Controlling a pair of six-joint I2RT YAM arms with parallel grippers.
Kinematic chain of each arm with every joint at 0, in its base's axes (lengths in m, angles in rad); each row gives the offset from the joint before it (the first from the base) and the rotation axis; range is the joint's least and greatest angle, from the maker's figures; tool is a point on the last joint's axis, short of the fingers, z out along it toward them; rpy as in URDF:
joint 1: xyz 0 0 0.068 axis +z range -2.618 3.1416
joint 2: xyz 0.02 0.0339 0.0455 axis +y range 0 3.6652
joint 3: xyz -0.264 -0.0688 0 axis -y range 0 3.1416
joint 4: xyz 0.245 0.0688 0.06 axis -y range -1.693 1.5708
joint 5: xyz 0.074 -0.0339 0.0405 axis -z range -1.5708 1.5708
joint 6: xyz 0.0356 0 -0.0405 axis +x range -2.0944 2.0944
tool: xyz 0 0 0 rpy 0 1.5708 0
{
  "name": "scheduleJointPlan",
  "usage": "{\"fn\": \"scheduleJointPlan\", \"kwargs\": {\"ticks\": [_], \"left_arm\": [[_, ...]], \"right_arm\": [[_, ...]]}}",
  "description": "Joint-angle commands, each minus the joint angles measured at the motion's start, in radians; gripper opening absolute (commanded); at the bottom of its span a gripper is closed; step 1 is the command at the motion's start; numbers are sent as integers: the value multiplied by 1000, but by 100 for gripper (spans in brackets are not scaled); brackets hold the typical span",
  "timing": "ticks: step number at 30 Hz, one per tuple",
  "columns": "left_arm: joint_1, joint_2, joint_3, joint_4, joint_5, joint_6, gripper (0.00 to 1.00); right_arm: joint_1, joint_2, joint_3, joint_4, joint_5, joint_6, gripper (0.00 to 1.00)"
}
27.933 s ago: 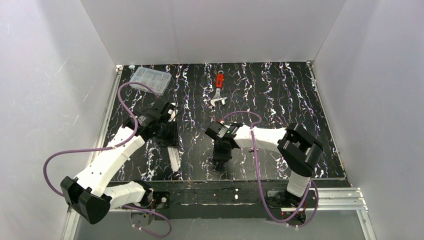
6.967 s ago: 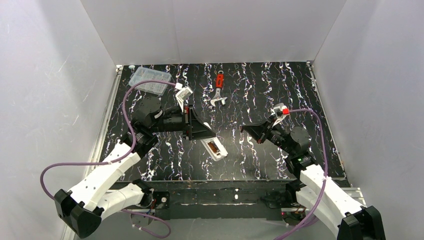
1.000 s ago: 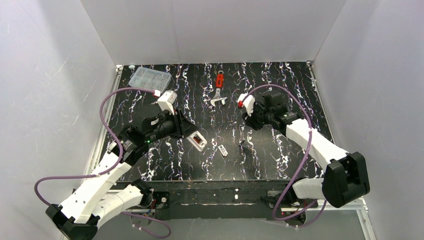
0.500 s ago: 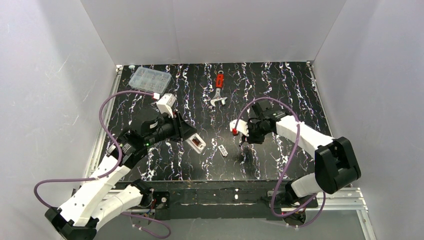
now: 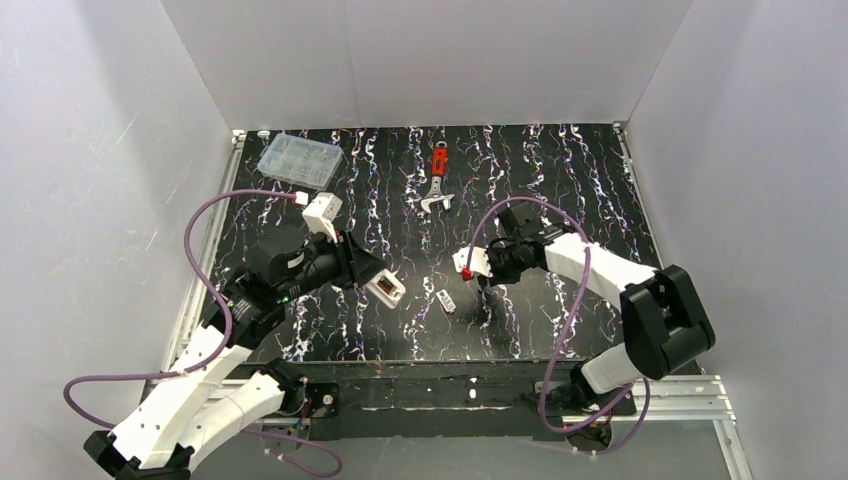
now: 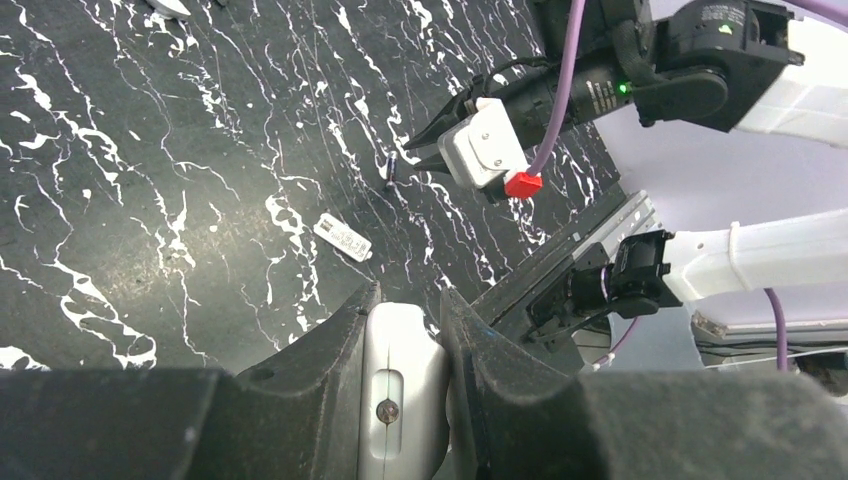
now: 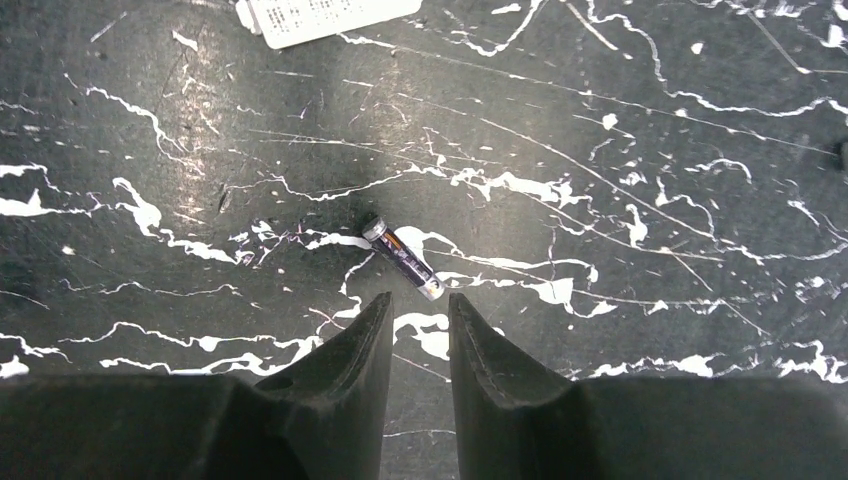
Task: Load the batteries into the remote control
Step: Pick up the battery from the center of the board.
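My left gripper (image 5: 368,274) is shut on the remote control (image 5: 386,288), a slim white body held well above the table with its reddish recess facing up. In the left wrist view the remote control (image 6: 400,380) is clamped between both fingers. One small dark battery (image 7: 402,259) lies on the black marbled table, just ahead of my right gripper (image 7: 417,302). That gripper is open with a narrow gap and nothing between its fingers. The left wrist view shows the same battery (image 6: 392,168) by the right gripper's tips. From above, my right gripper (image 5: 481,279) hangs low over the table's middle.
A small loose white rectangular piece (image 5: 446,301) lies between the two grippers, also seen as the white piece (image 7: 320,15). A clear compartment box (image 5: 299,159) sits at the back left. A red-handled wrench (image 5: 437,180) lies at the back centre.
My right arm moved only slightly, staying near the battery. My left arm shifted the remote control slightly nearer.
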Motion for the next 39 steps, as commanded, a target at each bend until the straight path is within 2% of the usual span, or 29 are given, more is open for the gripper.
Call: {"fn": "scheduleJointPlan", "kwargs": {"ticks": [1, 8, 10, 12, 39], "left_arm": [[1, -33, -1, -11, 21, 48, 0], [1, -43, 16, -54, 13, 88, 0], [2, -48, 15, -59, 8, 90, 0], [2, -53, 13, -59, 8, 90, 0], [1, -102, 4, -96, -39, 104, 0]], "right_arm": [[5, 61, 49, -16, -23, -107, 34], [20, 82, 45, 3, -3, -117, 36], [19, 88, 48, -4, 4, -120, 43], [20, 91, 50, -15, 5, -123, 45], [31, 195, 140, -127, 6, -136, 45]]}}
